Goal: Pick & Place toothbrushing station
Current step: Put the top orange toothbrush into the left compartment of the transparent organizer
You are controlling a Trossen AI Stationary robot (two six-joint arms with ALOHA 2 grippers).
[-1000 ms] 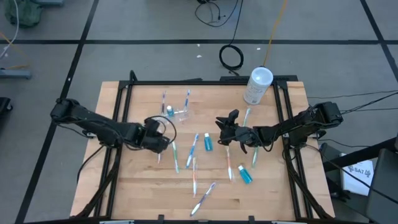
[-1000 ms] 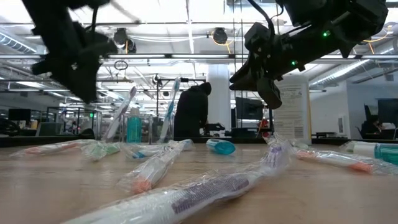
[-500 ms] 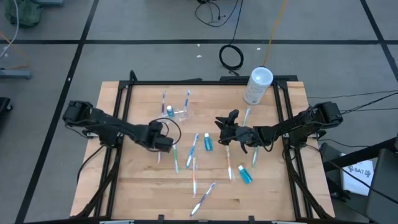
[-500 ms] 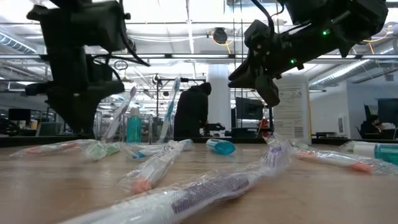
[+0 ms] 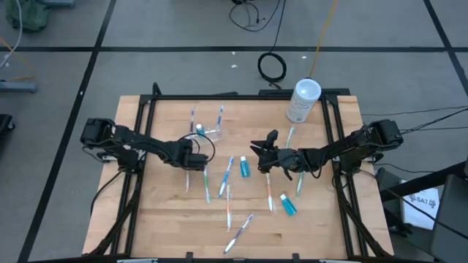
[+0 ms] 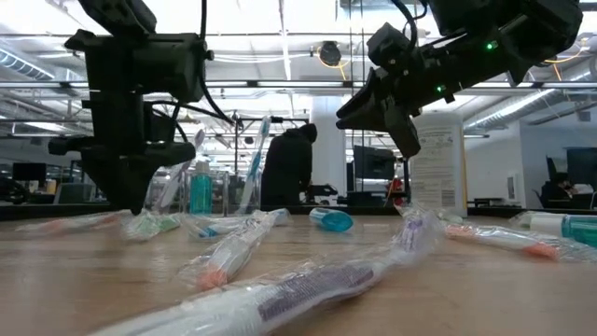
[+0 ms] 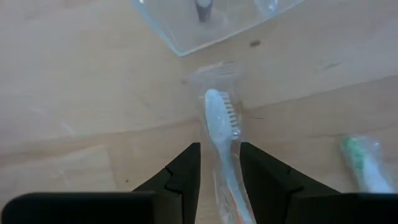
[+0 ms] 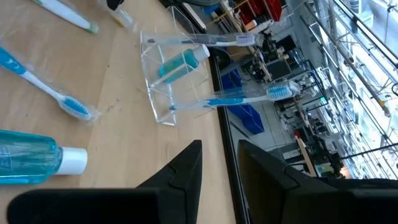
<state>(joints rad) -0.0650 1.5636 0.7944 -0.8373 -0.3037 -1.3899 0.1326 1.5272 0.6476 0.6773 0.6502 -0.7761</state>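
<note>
The clear plastic cup [image 5: 213, 132] stands on the wooden bench [image 5: 161, 212] at about eleven o'clock from the bench's middle, and it holds two toothbrushes standing upright and a small teal bottle [image 5: 199, 130]; the right wrist view shows the same cup [image 8: 176, 84] with the bottle [image 8: 180, 64] and a blue-bristled brush [image 8: 249, 96] leaning in it. A larger white canister [image 5: 303, 101] with a round lid sits at the bench's one o'clock corner, well apart from the cup. Wrapped toothbrushes lie scattered across the middle of the bench, with a small blue bottle [image 5: 244, 166] among them and another blue bottle [image 5: 288, 205] toward five o'clock. The left gripper [image 5: 196, 158] hangs low just at seven o'clock of the cup, its jaws parted a little and set either side of a wrapped white toothbrush [image 7: 222, 127] lying flat on the wood; the fingers [image 7: 184, 174] flank the handle, but whether they press on it cannot be told. In the low view this gripper [image 6: 126, 187] points straight down near the bench top. The right gripper [image 5: 265, 151] hovers above the bench at three o'clock of the cup, jaws slightly apart and holding nothing, with its fingers [image 8: 183, 165] aimed toward the cup.
</note>
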